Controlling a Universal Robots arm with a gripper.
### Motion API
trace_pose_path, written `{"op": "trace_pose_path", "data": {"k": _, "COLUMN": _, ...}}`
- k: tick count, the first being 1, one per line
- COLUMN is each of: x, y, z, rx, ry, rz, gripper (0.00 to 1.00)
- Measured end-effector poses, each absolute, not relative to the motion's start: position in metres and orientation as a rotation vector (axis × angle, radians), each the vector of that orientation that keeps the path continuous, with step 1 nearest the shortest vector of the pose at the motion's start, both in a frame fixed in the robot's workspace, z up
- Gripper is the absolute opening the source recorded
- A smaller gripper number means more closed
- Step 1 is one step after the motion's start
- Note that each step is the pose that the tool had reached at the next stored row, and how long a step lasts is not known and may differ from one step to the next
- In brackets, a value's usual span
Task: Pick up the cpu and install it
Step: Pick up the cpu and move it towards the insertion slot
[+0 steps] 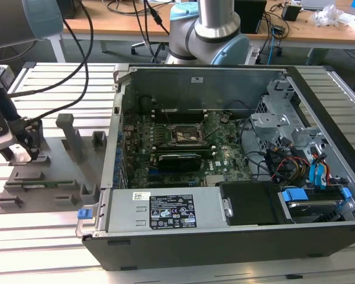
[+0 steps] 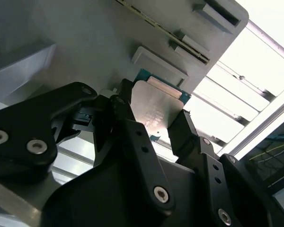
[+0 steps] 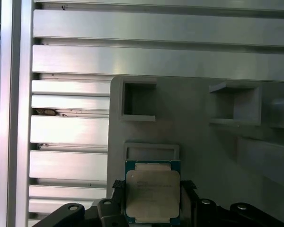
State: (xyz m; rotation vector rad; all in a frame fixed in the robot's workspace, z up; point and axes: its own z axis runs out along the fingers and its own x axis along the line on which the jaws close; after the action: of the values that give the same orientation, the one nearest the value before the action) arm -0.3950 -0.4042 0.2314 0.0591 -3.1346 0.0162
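Observation:
The cpu is a small square chip with a silvery top and a teal-green edge. It sits between the two black fingers of my gripper, whose fingers press against its opposite sides. In the second wrist view the cpu is held the same way, just off the grey fixture plate. In the exterior view my gripper is at the far left, over that grey fixture plate. The open computer case holds the motherboard with its dark square socket.
The grey fixture has upright posts and a memory stick lying in a slot. The case fills the exterior view's middle and right, with cables and drive bays. A second arm's base stands behind it.

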Motion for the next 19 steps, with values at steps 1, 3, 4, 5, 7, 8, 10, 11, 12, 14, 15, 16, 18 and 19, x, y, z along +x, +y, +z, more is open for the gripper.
{"op": "trace_pose_path", "data": {"k": 1, "x": -0.395, "y": -0.404, "z": 0.233, "rx": 0.059, "ry": -3.135, "rz": 0.016, "gripper": 0.55}}
{"op": "trace_pose_path", "data": {"k": 3, "x": -0.395, "y": -0.404, "z": 0.236, "rx": 0.059, "ry": -3.135, "rz": 0.016, "gripper": 0.55}}
{"op": "trace_pose_path", "data": {"k": 4, "x": -0.395, "y": -0.404, "z": 0.237, "rx": 0.059, "ry": -3.135, "rz": 0.016, "gripper": 0.55}}
{"op": "trace_pose_path", "data": {"k": 5, "x": -0.395, "y": -0.404, "z": 0.238, "rx": 0.059, "ry": -3.135, "rz": 0.016, "gripper": 0.55}}
{"op": "trace_pose_path", "data": {"k": 7, "x": -0.395, "y": -0.404, "z": 0.241, "rx": 0.059, "ry": -3.135, "rz": 0.016, "gripper": 0.55}}
{"op": "trace_pose_path", "data": {"k": 8, "x": -0.395, "y": -0.404, "z": 0.242, "rx": 0.059, "ry": -3.135, "rz": 0.016, "gripper": 0.55}}
{"op": "trace_pose_path", "data": {"k": 10, "x": -0.395, "y": -0.404, "z": 0.245, "rx": 0.059, "ry": -3.135, "rz": 0.016, "gripper": 0.55}}
{"op": "trace_pose_path", "data": {"k": 11, "x": -0.395, "y": -0.404, "z": 0.246, "rx": 0.059, "ry": -3.135, "rz": 0.016, "gripper": 0.55}}
{"op": "trace_pose_path", "data": {"k": 12, "x": -0.395, "y": -0.404, "z": 0.247, "rx": 0.059, "ry": -3.135, "rz": 0.016, "gripper": 0.55}}
{"op": "trace_pose_path", "data": {"k": 14, "x": -0.395, "y": -0.404, "z": 0.249, "rx": 0.059, "ry": -3.135, "rz": 0.016, "gripper": 0.55}}
{"op": "trace_pose_path", "data": {"k": 15, "x": -0.395, "y": -0.404, "z": 0.25, "rx": 0.059, "ry": -3.135, "rz": 0.016, "gripper": 0.55}}
{"op": "trace_pose_path", "data": {"k": 16, "x": -0.395, "y": -0.404, "z": 0.252, "rx": 0.059, "ry": -3.135, "rz": 0.016, "gripper": 0.55}}
{"op": "trace_pose_path", "data": {"k": 18, "x": -0.395, "y": -0.404, "z": 0.253, "rx": 0.059, "ry": -3.135, "rz": 0.016, "gripper": 0.55}}
{"op": "trace_pose_path", "data": {"k": 19, "x": -0.395, "y": -0.404, "z": 0.254, "rx": 0.059, "ry": -3.135, "rz": 0.016, "gripper": 0.55}}
